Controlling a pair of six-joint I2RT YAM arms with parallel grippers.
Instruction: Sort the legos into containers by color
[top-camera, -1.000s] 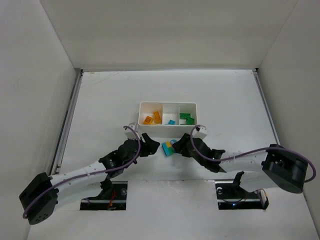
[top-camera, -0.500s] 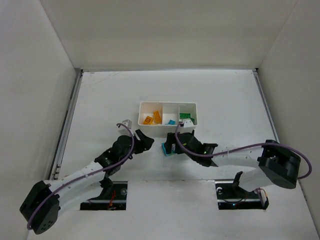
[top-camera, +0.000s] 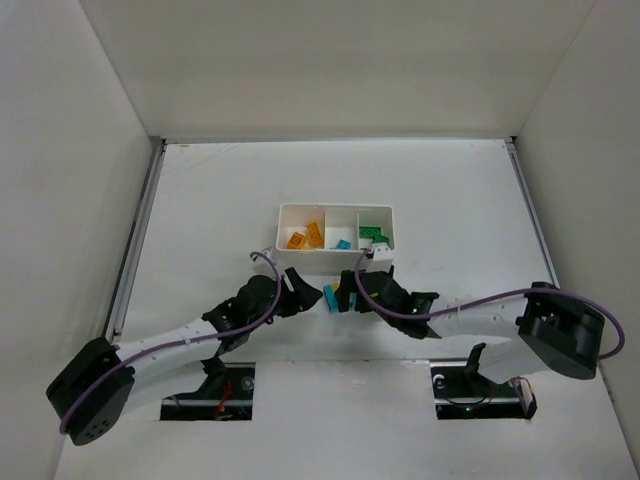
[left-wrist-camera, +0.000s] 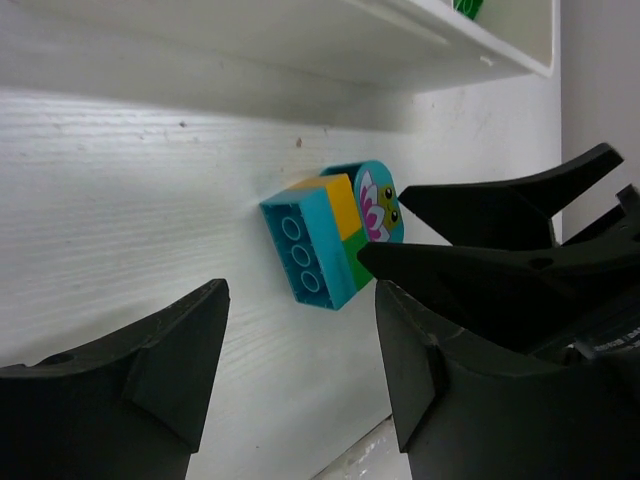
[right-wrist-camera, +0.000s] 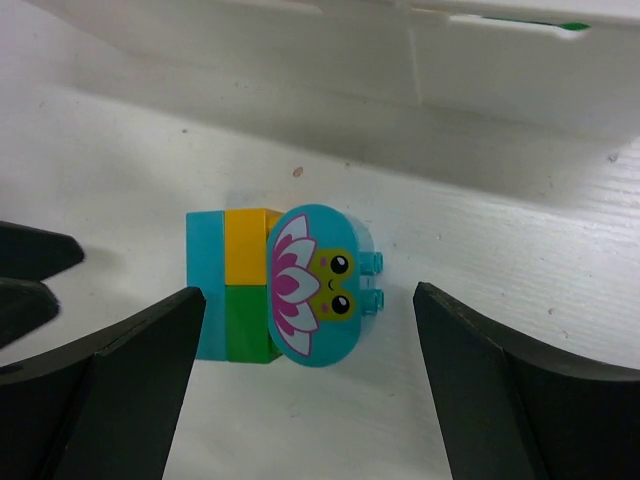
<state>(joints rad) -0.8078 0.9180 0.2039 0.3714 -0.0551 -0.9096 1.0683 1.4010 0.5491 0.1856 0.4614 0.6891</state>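
Top external: right gripper (top-camera: 343, 294) wider around clump (top-camera: 330, 298)

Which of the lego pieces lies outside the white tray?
The mixed cyan, yellow and green clump with a printed flower face, on the table before the tray. The other bricks are inside its compartments.

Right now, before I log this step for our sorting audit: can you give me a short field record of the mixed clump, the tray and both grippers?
mixed clump: cyan, yellow, green; lying on the table in front of the tray, unheld
tray contents: yellow-orange bricks left, cyan brick middle, green bricks right
left gripper: open, empty, beside clump
right gripper: open, empty, facing clump
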